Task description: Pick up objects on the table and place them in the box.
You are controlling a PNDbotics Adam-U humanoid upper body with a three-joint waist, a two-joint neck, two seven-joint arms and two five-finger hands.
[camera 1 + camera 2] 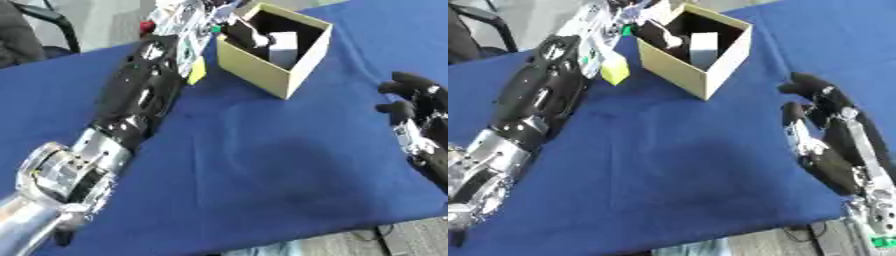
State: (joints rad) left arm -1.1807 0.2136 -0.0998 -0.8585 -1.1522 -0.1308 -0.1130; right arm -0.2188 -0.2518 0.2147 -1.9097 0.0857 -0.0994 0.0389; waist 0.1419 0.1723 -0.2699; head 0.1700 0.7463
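An open cardboard box point(262, 70) stands on the blue cloth at the far middle. My left arm stretches from the lower left up to it, and my left hand point(658, 34) is above the box. A white block point(702, 47) stands in the box below that hand, clear of it. A small yellow object point(614, 73) lies on the cloth beside the box's left wall, next to my left wrist. My right hand point(820, 117) is held open above the cloth at the right, well apart from the box and holding nothing.
The blue cloth point(262, 165) covers the table, whose near edge runs along the bottom right above grey floor with cables point(394, 235). A dark chair point(48, 20) stands beyond the far left corner.
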